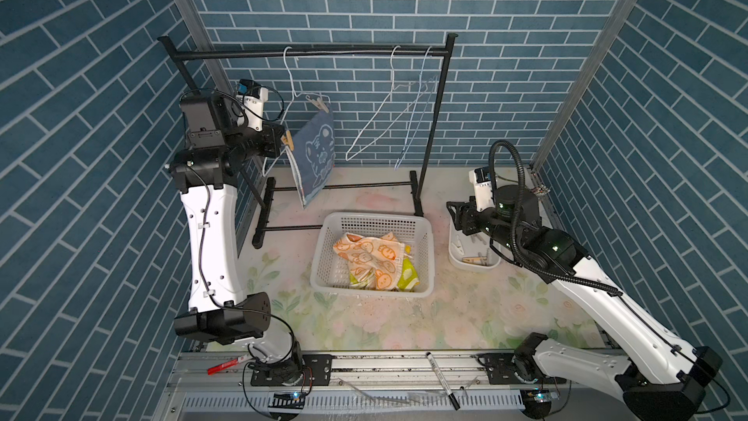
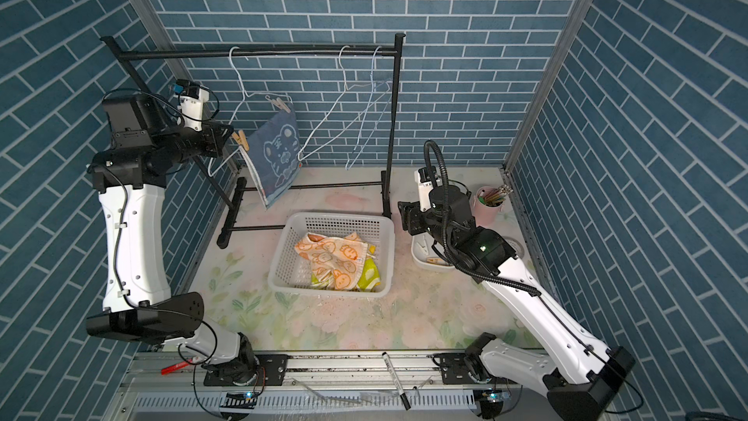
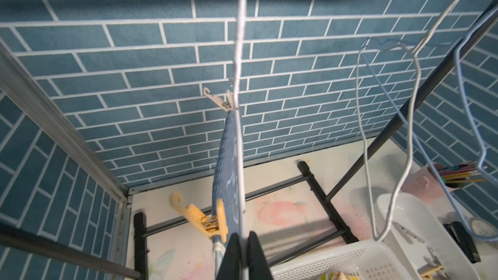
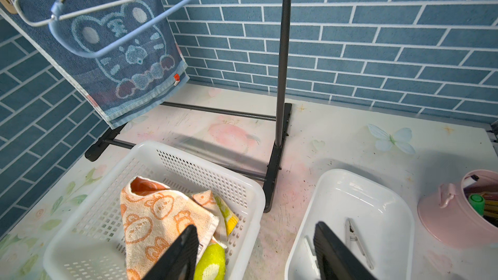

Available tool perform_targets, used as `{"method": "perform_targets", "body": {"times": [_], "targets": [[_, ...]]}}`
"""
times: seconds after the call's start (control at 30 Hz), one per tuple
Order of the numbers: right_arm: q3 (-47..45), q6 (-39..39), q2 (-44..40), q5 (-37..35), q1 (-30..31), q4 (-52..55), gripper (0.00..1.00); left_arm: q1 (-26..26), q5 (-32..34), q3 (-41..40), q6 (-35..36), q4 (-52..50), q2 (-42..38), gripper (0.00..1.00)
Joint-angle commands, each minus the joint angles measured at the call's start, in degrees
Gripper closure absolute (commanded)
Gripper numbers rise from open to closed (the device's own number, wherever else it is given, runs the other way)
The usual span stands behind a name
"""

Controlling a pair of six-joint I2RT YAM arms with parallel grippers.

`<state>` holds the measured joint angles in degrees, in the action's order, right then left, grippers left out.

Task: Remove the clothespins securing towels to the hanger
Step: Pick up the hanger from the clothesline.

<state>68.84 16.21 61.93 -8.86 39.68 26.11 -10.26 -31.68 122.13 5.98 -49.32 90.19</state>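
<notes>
A denim-blue tiger towel (image 1: 315,147) hangs from a white wire hanger (image 1: 289,74) on the black rack (image 1: 315,51). A tan clothespin (image 3: 204,220) pins its lower corner to the wire, and a pale clothespin (image 3: 219,101) pins the upper corner. My left gripper (image 3: 243,234) is shut on the hanger wire (image 3: 238,76), right beside the tan clothespin. My right gripper (image 4: 254,243) hangs open and empty over the gap between the basket (image 4: 204,165) and the white tray (image 4: 350,176). The orange bunny towel (image 1: 368,257) and the yellow-green towel (image 1: 406,277) lie in the basket.
Two bare wire hangers (image 1: 388,123) hang at the rack's right end. The white tray (image 1: 473,263) holds loose clothespins (image 4: 355,238). A pink cup of pencils (image 2: 491,204) stands behind it. The rack's foot bars (image 1: 340,186) lie behind the basket.
</notes>
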Motion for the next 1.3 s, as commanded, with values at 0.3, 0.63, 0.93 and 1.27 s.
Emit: {"method": "perform_targets", "body": {"times": [0.3, 0.63, 0.93, 1.27], "targets": [[-1.1, 1.5, -0.7, 0.1, -0.4, -1.2, 0.31, -0.4, -4.8, -3.6, -5.3, 8.5, -1.9, 1.00], [-1.9, 1.6, -1.1, -0.2, -0.7, -1.4, 0.31, -0.4, 0.2, -14.4, -9.2, 21.6, -13.3, 1.00], [-2.2, 2.0, -1.4, -0.3, -0.7, -1.4, 0.31, -0.4, -0.1, -17.2, -10.4, 21.9, -17.9, 1.00], [-1.8, 1.9, -1.3, 0.3, -0.7, -1.1, 0.31, -0.3, -0.8, -34.7, -11.9, 18.7, -34.3, 1.00]]}}
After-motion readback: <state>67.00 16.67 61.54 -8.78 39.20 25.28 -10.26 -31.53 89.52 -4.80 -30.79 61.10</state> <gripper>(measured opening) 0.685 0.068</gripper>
